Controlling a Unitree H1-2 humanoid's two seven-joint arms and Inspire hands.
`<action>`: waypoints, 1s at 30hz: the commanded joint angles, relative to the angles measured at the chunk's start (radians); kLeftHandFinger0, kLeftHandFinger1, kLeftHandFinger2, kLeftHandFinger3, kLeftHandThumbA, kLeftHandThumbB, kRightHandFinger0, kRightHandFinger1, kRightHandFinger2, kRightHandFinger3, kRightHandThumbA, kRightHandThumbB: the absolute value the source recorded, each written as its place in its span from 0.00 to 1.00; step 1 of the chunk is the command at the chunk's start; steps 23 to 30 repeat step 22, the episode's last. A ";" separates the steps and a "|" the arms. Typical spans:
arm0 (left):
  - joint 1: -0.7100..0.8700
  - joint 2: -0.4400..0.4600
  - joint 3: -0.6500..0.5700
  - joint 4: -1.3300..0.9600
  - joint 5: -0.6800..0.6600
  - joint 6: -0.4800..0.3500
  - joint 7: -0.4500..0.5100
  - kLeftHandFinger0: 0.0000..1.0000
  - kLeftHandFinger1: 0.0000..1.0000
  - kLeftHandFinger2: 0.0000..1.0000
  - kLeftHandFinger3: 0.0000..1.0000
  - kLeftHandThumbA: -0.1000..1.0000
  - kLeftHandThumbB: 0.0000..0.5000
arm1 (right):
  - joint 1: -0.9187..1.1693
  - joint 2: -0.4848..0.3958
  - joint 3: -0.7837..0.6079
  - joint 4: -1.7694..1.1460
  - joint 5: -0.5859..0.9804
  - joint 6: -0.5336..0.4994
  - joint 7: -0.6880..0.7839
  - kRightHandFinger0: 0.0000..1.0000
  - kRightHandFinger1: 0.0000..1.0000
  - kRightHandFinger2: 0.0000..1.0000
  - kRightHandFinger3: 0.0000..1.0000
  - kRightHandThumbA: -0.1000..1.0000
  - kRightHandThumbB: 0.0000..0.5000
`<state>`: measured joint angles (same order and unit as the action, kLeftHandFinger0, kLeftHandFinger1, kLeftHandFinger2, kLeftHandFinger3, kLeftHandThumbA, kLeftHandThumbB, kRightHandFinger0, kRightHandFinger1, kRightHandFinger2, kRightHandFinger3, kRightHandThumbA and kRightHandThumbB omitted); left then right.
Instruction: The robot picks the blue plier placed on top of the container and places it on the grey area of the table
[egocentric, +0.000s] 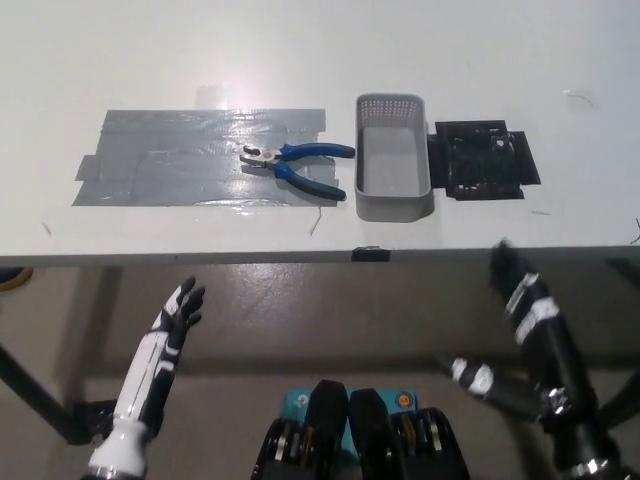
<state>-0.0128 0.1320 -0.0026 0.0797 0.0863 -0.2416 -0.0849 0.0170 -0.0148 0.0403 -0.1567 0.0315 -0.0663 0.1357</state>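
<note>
The blue-handled plier (299, 166) lies flat on the right end of the grey taped area (205, 156) of the white table, its metal jaws pointing left, just left of the grey container (394, 169). Nothing rests on the container. My white left hand (177, 313) hangs below the table's front edge at lower left, open with fingers spread, holding nothing. My black right hand (522, 286) is below the table edge at lower right, blurred, so its fingers are unclear. Both hands are well away from the plier.
A black patch (485, 159) lies on the table right of the container. The table's front edge (320, 256) runs across the middle of the picture, with a small black clip (369, 252) on it. Floor shows below it.
</note>
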 joint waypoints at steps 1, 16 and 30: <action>0.022 0.010 -0.001 -0.037 -0.016 -0.026 -0.004 1.00 1.00 1.00 1.00 1.00 0.29 | 0.000 -0.010 0.003 0.094 0.049 -0.126 0.031 1.00 1.00 1.00 1.00 1.00 0.05; 0.058 -0.006 -0.008 -0.038 -0.002 -0.022 0.007 1.00 1.00 1.00 1.00 1.00 0.37 | 0.002 -0.065 0.026 0.119 0.015 -0.117 0.047 1.00 1.00 1.00 1.00 0.96 0.10; 0.043 -0.023 -0.030 -0.019 0.015 -0.030 0.007 1.00 1.00 1.00 1.00 1.00 0.39 | 0.010 -0.090 0.015 0.110 0.016 -0.118 0.040 1.00 1.00 1.00 1.00 0.94 0.13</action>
